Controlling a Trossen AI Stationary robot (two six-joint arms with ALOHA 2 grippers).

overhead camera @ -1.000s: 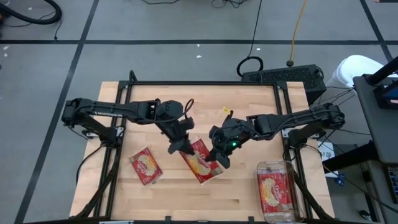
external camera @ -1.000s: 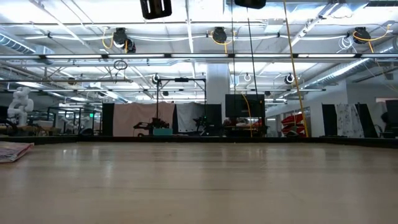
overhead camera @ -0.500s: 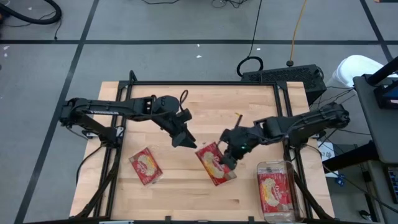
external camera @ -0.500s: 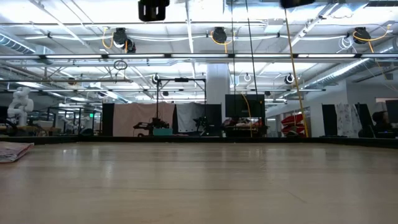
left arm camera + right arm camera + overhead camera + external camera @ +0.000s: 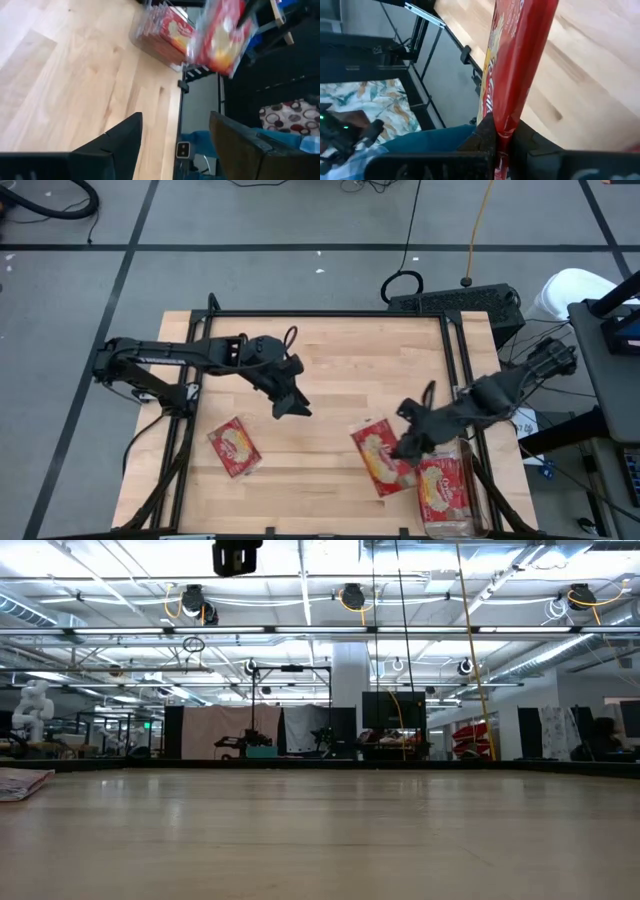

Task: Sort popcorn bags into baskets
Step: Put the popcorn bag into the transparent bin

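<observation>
Pale wooden table [image 5: 330, 360] in a black frame, one red popcorn bag [image 5: 234, 447] lying flat near its front left, clear plastic bin [image 5: 443, 490] at the front right corner

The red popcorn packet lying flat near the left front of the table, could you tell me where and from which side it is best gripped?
Probably by one long edge, coming straight down from above: the flat red popcorn packet lies picture-side up on the wooden table, slightly skewed, with bare wood around it. The open left gripper hangs nearest.
</observation>
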